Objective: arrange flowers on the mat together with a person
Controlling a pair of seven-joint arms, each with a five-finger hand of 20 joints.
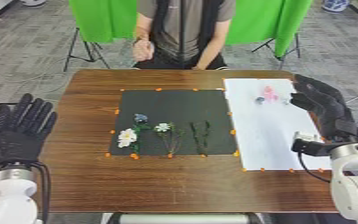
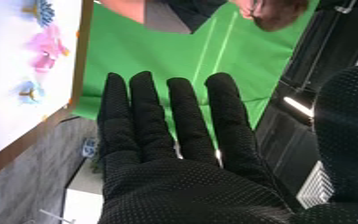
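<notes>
Head view: pink flower (image 1: 269,92) lies left of the right robot hand (image 1: 328,106).

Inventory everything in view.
table: one, brown, centre
mat: one, black, on table
sheet: one, white, right of mat
large flowers: count unclear, white, mat's left
small flower: one, blue, mat's left
smaller flower: one, white, mat's middle
stems: at least two, green, mat's right
loose flowers: three, pink/blue, sheet
markers: many, orange, around both
cloth: one, green, beyond table
stands: two, black, floor
left hand: one, black, left of table
right hand: one, black, at sheet's right edge
</notes>
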